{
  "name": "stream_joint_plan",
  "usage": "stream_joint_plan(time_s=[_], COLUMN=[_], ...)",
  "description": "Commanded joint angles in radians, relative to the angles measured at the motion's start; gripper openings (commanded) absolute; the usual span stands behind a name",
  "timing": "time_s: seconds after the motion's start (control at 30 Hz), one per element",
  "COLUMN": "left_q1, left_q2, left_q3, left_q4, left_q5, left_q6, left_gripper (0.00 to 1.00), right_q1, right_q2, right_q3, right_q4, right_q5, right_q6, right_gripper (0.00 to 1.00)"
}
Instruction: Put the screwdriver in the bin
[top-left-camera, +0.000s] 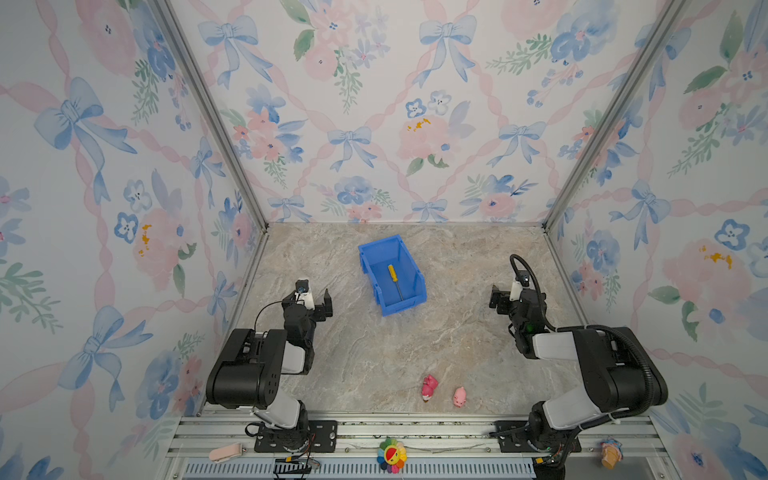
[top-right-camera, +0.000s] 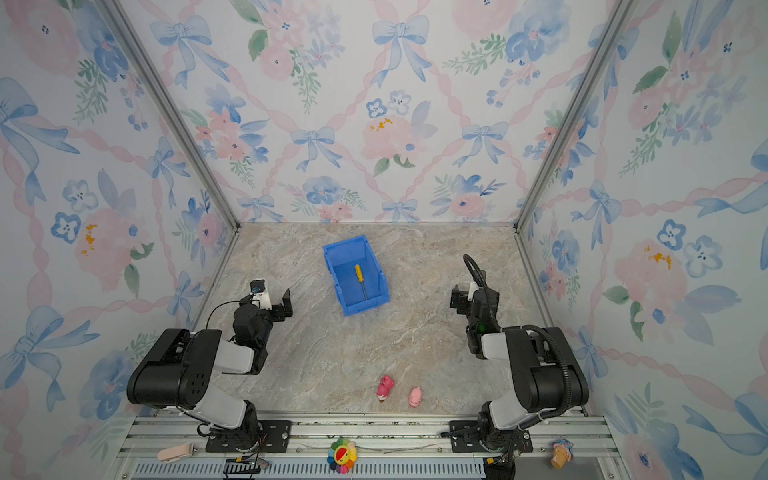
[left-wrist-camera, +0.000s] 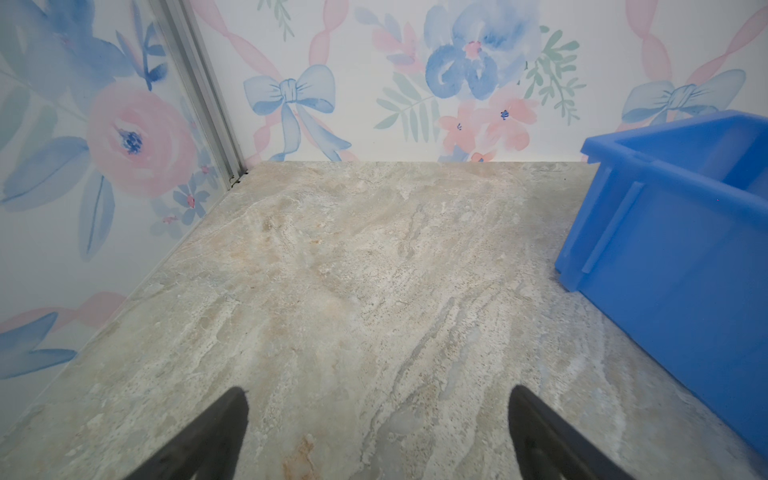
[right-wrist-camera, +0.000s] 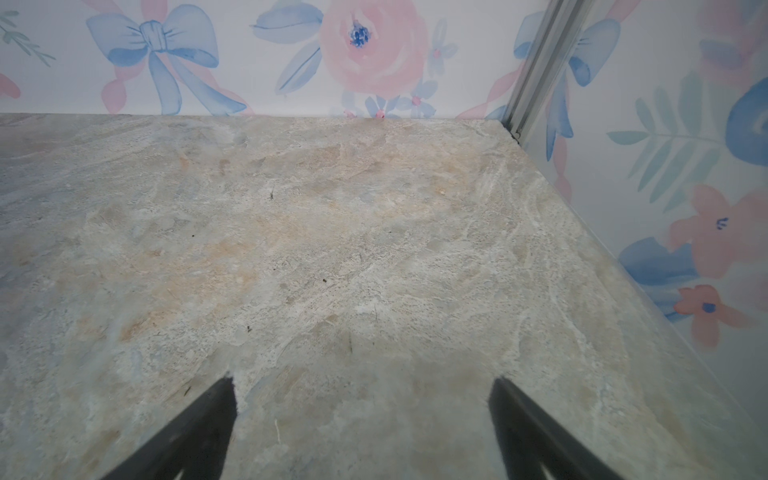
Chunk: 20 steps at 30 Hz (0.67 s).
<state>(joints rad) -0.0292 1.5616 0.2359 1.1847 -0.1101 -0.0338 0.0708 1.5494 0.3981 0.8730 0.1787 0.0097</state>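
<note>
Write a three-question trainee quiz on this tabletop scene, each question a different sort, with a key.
1. True or false: the yellow-handled slim metal screwdriver lies inside the bright blue plastic rectangular bin.
2. How many small pink toy figures stand on the marble-patterned table? A one, B two, C four.
3. Fill in: the left gripper and right gripper both have their jaws ____ and hold nothing.

Key: 1 true; 2 B; 3 open.
</note>
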Motion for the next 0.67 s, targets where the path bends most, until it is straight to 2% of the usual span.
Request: stream_joint_plan(time_s=[0.0, 0.63], left_q1=[-0.003, -0.008], left_q2=[0.006, 0.006], left_q3=[0.004, 0.007], left_q4=[0.027, 0.021], left_q5=[0.012, 0.014], left_q6=[0.008, 0.016], left_gripper=[0.98, 0.98], right_q1=[-0.009, -0.009], right_q2=[-0.002, -0.004], right_q3=[-0.006, -0.009], right_q4=[0.031, 0.038], right_q5=[-0.011, -0.023], right_q6=[-0.005, -0.008], right_gripper=[0.97, 0.97])
